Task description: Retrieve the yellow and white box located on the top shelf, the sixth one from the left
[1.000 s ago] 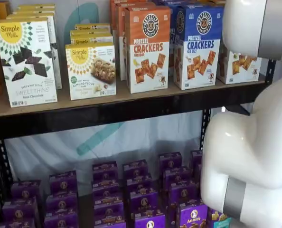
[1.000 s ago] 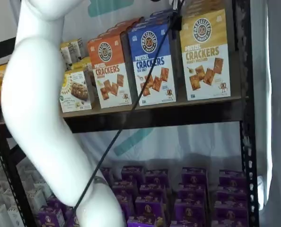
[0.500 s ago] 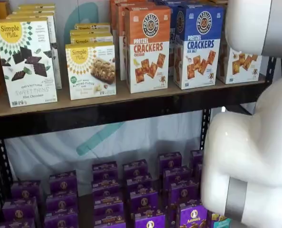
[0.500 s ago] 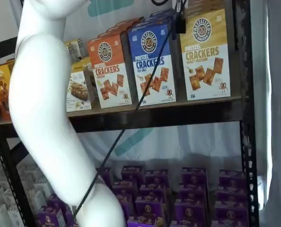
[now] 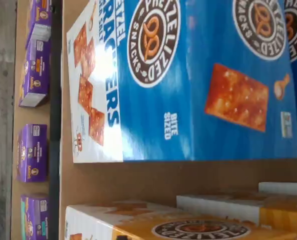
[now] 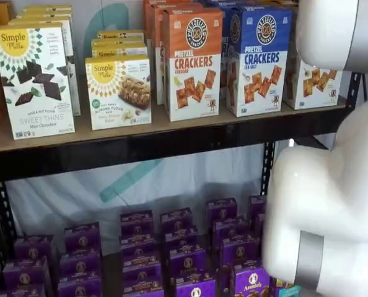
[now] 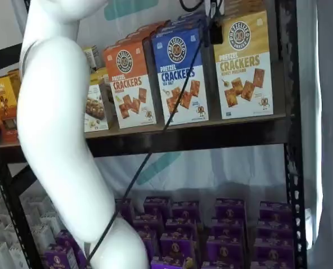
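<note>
Top shelf (image 6: pixel 171 133) front row: 2 orange cartons (image 6: pixel 192 64), 1 blue (image 6: pixel 258 59), 1 yellow (image 7: pixel 243 64), 2 white Simple Mills boxes (image 6: pixel 34 80). Purple boxes (image 6: pixel 184 260) below, too many to count.

Yellow and white box (image 6: pixel 312 83) partly hidden behind white arm (image 6: pixel 332 37) in one shelf view; hand (image 7: pixel 216 25) cut off at top, apparently side-on.

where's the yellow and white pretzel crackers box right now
The yellow and white box stands on the top shelf at its right end in a shelf view, beside the blue Pretzel Crackers box and next to the rack's right post.
</note>
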Controlling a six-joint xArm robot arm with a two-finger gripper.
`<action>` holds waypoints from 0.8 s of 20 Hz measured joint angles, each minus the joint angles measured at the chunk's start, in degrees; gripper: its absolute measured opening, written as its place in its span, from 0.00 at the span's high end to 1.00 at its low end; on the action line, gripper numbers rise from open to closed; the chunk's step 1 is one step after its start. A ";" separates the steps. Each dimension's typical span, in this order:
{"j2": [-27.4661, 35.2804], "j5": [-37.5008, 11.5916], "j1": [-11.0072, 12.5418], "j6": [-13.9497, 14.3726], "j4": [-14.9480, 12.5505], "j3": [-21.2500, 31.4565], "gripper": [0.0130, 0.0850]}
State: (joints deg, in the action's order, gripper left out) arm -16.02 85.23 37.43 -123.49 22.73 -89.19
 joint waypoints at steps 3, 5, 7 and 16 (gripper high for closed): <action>0.21 -0.46 0.00 -0.20 -0.02 0.39 0.00; 0.57 -0.24 0.35 -0.32 0.50 0.19 0.00; 1.07 0.23 0.39 -0.45 -0.15 -0.46 0.00; 5.16 8.04 -0.56 0.57 -6.27 -7.44 0.00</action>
State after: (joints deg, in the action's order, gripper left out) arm -10.87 93.27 36.87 -122.93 16.46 -96.63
